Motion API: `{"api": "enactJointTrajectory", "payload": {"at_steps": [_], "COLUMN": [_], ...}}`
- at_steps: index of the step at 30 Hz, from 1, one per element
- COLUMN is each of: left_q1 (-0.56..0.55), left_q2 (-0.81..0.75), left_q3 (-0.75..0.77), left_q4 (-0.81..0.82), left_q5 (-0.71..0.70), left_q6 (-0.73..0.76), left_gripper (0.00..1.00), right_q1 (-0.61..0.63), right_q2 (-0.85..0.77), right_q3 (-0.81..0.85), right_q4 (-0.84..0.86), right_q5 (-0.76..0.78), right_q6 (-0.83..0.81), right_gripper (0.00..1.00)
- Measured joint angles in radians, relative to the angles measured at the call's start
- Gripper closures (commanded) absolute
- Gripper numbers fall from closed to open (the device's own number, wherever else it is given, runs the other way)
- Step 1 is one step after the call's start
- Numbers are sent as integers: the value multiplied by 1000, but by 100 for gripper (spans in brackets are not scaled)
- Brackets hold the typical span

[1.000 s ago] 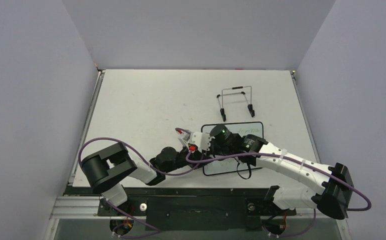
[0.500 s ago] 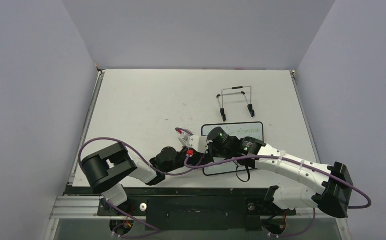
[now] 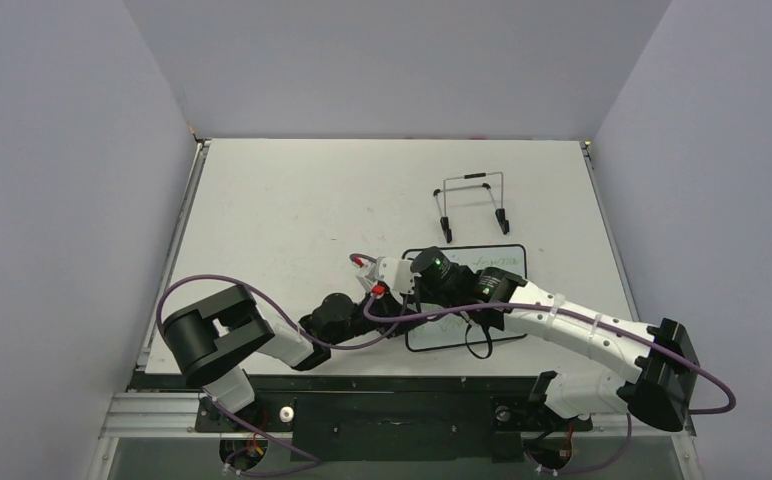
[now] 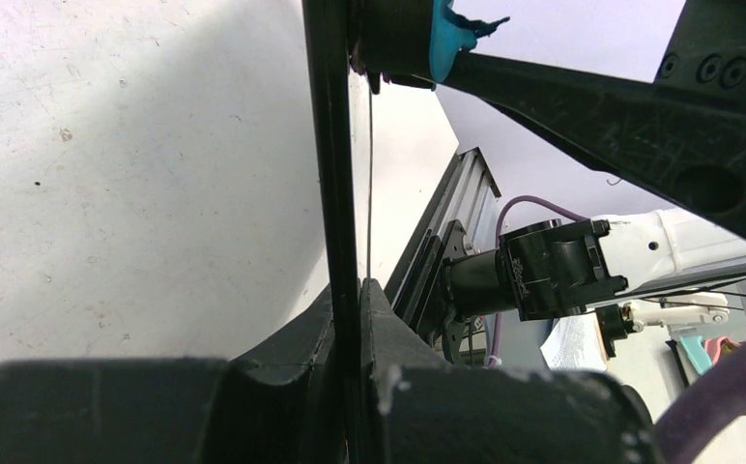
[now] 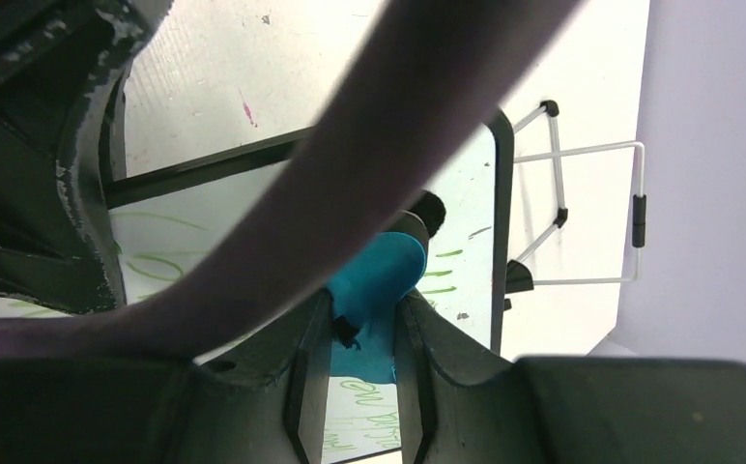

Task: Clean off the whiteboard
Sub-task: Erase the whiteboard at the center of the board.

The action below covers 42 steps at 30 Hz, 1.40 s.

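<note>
The whiteboard (image 3: pixel 440 338), white with a thin black frame, is held up above the table's front middle, with green handwriting on it (image 5: pixel 456 253). My left gripper (image 3: pixel 404 298) is shut on the board's left frame edge; in the left wrist view the frame (image 4: pixel 333 145) runs edge-on between the jaws of that gripper (image 4: pixel 350 290). My right gripper (image 3: pixel 424 268) is over the board's upper left part, shut on the blue eraser (image 5: pixel 379 275), which rests on the board. The eraser also shows in the left wrist view (image 4: pixel 442 41). Both arms cover much of the board from above.
A wire stand (image 3: pixel 472 205) with black feet stands just behind the board; it also shows in the right wrist view (image 5: pixel 591 193). Purple cables (image 3: pixel 262 295) loop over the table's front left. Grey walls close in the table's sides.
My right gripper has slid the eraser only a little across the board's upper part. The left gripper has kept its hold.
</note>
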State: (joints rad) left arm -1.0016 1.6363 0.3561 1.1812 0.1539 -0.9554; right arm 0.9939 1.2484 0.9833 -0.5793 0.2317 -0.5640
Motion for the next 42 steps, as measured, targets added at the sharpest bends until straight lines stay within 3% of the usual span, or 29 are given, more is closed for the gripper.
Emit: {"api": "enactJointTrajectory", "payload": {"at_steps": [9, 20, 29, 37, 42], "left_q1": [1, 1, 1, 2, 2], "left_q2": [0, 0, 0, 0, 0], "left_q3": [0, 0, 0, 0, 0], "left_q4": [-3, -3, -4, -8, -11], "left_q5": [0, 1, 1, 0, 0], "left_q6": [-3, -3, -3, -10, -11], "left_gripper": [100, 100, 100, 100, 100], "right_q1": [48, -1, 12, -128, -121], "right_q2": [5, 39, 24, 19, 19], "right_q3": [5, 61, 34, 43, 44], "right_q4": [-97, -26, -57, -46, -73], "right_q5": [-116, -19, -123, -159, -258], "right_q6": [-80, 28, -33, 23, -16], "right_gripper": [100, 100, 100, 100, 100]}}
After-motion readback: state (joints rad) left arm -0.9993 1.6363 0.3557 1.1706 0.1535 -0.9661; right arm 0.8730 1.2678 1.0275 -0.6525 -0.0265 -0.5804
